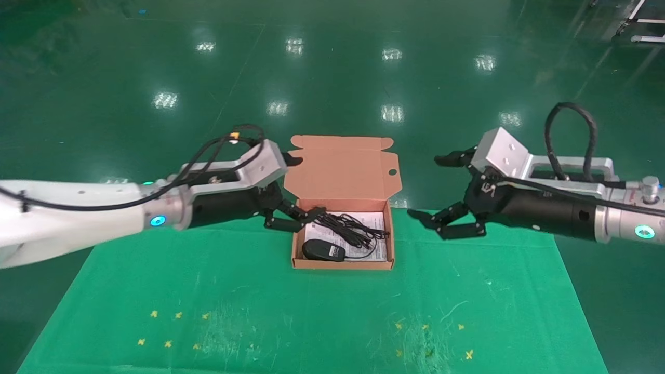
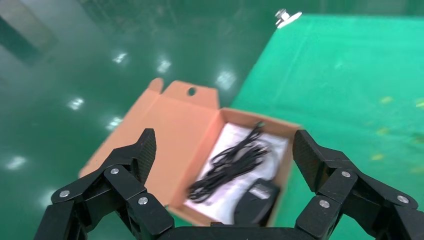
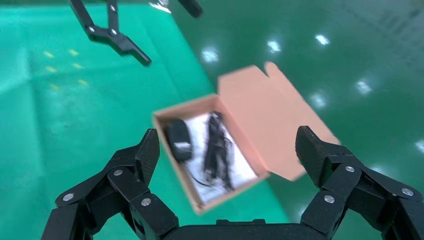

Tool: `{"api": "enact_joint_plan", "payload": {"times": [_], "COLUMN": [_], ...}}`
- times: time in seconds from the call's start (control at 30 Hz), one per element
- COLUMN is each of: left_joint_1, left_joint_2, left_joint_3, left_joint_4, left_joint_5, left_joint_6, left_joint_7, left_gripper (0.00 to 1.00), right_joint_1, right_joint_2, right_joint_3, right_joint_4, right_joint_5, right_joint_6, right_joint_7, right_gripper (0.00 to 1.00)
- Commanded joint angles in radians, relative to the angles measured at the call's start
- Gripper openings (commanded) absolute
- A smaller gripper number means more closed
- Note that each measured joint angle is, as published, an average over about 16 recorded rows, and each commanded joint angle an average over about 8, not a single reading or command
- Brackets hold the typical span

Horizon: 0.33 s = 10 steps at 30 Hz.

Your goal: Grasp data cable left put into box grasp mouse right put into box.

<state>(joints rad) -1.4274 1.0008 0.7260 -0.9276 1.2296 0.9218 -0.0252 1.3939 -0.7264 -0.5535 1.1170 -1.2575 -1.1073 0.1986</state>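
The salmon-orange box [image 1: 343, 265] stands at the middle of the green cloth's back edge with its lid [image 1: 340, 169] raised at the back. Inside, on a white sheet [image 1: 378, 244], lie the black mouse [image 1: 323, 250] at the front left and the bundled data cable [image 1: 350, 228] behind it. My left gripper [image 1: 306, 187] hovers open at the box's back left corner, holding nothing. My right gripper [image 1: 426, 187] hangs open and empty to the box's right. The left wrist view shows the box [image 2: 170, 125], cable [image 2: 232, 165] and mouse [image 2: 256, 200] beyond the gripper [image 2: 225, 145]. The right wrist view shows the box [image 3: 272, 120], mouse [image 3: 179, 140], cable [image 3: 216, 150] and gripper [image 3: 227, 140].
The green cloth [image 1: 311, 311] carries small yellow marks [image 1: 171, 327] near its front. Glossy green floor [image 1: 332, 78] lies beyond the table's back edge. A white frame [image 1: 644, 21] stands far off at the back right. The left gripper [image 3: 115, 35] shows in the right wrist view.
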Motion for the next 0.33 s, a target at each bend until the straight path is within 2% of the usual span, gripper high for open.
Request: {"api": "enact_joint_plan", "payload": {"times": [0.03,0.33], "left_joint_1": [0.024,0.108], "left_joint_2": [-0.026,-0.119], "left_joint_3": [-0.03,-0.136], "left_joint_4": [-0.024,-0.109], "left_joint_5": [-0.034,-0.152], "left_joint_6": [0.039,0.175], "left_joint_7": [-0.011,-0.05], "left_gripper": [1.0,1.0], "right_joint_1": [-0.021,-0.096], "right_joint_2": [0.008,0.035], "right_joint_3": [0.018,0.083], "right_joint_4": [0.011,0.05], "right_joint_5": [0.035,0.159], "right_joint_6": [-0.026,-0.117], "right_joint_7": [-0.001,-0.003], "right_gripper": [1.0,1.0]}}
